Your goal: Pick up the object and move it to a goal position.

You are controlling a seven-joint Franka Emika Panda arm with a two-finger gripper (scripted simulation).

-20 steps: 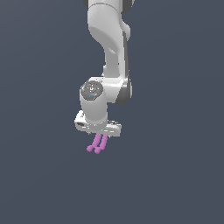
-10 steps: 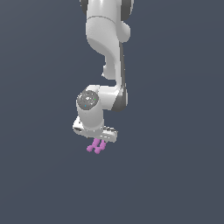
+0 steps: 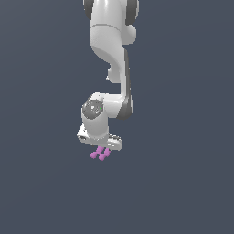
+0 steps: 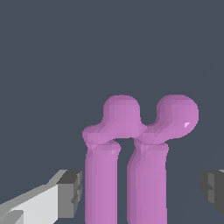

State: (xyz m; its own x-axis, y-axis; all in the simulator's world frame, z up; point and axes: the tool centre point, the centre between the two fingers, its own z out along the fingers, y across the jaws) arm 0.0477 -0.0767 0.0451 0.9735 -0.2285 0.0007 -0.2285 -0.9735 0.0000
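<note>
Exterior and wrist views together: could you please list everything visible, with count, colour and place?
Object: one, pink-purple, two roughly parallel rods with knobby ends, directly below the gripper; in the wrist view it lies between the fingers, with gaps visible on both sides.
Background: plain dark grey-blue, no surface or goal marker visible.
Arm: one, white with dark joints, descending from the top of the exterior view.
Gripper: one, white, at the arm's lower end; grey fingertips flank the object.

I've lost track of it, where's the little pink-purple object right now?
In the exterior view the pink-purple object sits just below the white gripper, left of centre, lower half.
</note>
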